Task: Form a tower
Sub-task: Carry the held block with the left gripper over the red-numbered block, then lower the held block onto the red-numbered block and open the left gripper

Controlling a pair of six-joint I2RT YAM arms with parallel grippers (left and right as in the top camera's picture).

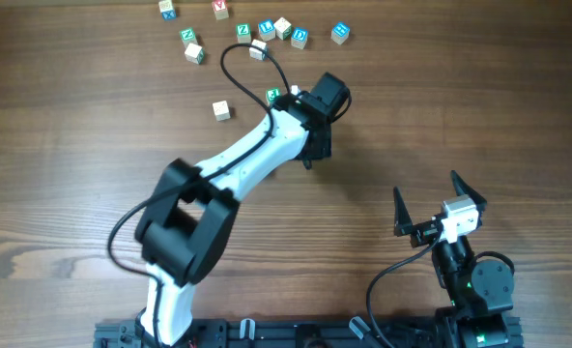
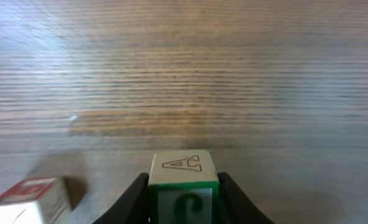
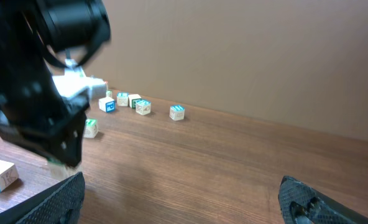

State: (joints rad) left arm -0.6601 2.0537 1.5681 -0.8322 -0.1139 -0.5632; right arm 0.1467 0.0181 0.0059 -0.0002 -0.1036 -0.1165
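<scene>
My left gripper (image 2: 183, 208) is shut on a pale wooden cube (image 2: 183, 180) that has an engraved A on one face and a green lettered face toward the camera. The black fingers (image 2: 129, 202) press its two sides. From overhead the left gripper (image 1: 311, 150) sits at mid table and hides the cube. I cannot tell whether the cube rests on the wood or hangs just above it. No tower shows in any view. My right gripper (image 1: 427, 186) stands open and holds nothing near the front right, and its wrist view shows the same gripper (image 3: 181, 199) spread wide.
Several loose letter cubes (image 1: 267, 29) lie scattered along the far edge. A green one (image 1: 273, 94) and a pale one (image 1: 222, 110) lie nearer the left arm. A red-lettered cube (image 2: 28, 198) lies just left of the held cube. A black cable (image 1: 230, 58) loops over the table.
</scene>
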